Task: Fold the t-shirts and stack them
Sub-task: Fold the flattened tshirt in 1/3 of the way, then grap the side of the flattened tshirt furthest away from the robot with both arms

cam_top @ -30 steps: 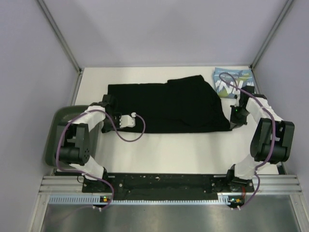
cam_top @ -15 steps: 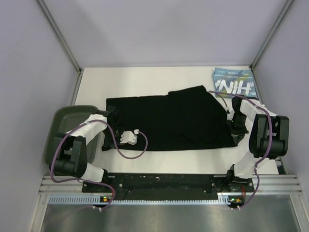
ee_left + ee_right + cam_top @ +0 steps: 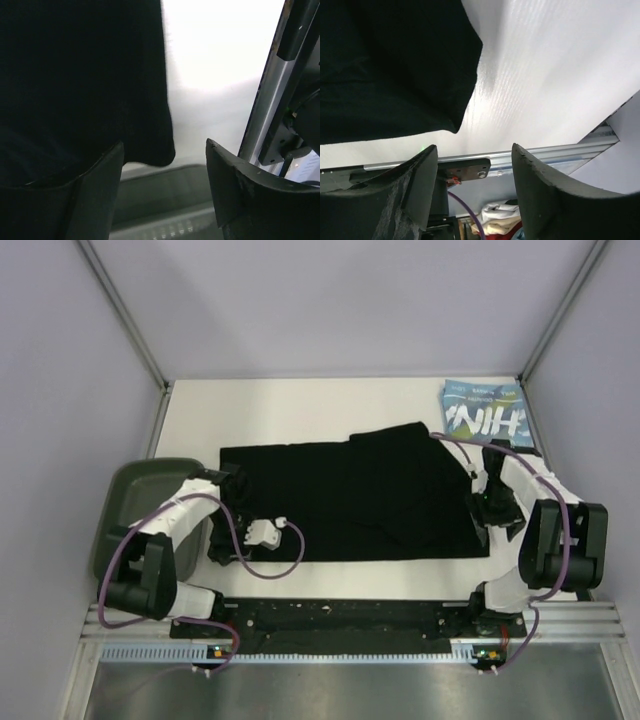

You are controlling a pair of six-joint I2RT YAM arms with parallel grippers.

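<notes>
**Operator:** What is at my far left?

**Spotter:** The dark green tray [image 3: 120, 502]. It sits at the left edge of the white table [image 3: 300, 405], right beside your left arm.

**Operator:** What is my left gripper doing?

**Spotter:** Your left gripper [image 3: 164, 145] is down at the near left corner of the black t-shirt [image 3: 350, 500]. The jaws stand wide apart. In the wrist view, the corner of the cloth shows between the fingertips, and nothing is pinched.

**Operator:** Where does that shirt lie?

**Spotter:** It is spread flat across the middle of the table, between your two arms. Its long side runs left to right, and its near edge is close to the front of the table.

**Operator:** And my right gripper?

**Spotter:** Your right gripper [image 3: 474, 147] is at the shirt's near right corner, and its jaws are also spread wide. The dark cloth ends above its left finger. Between the tips there is only bare table, so it grips nothing.

**Operator:** Where is the other shirt?

**Spotter:** The light blue t-shirt [image 3: 485, 412] lies folded in the far right corner, with its white block letters facing up. It is just beside the black one and not on top of it.
</notes>
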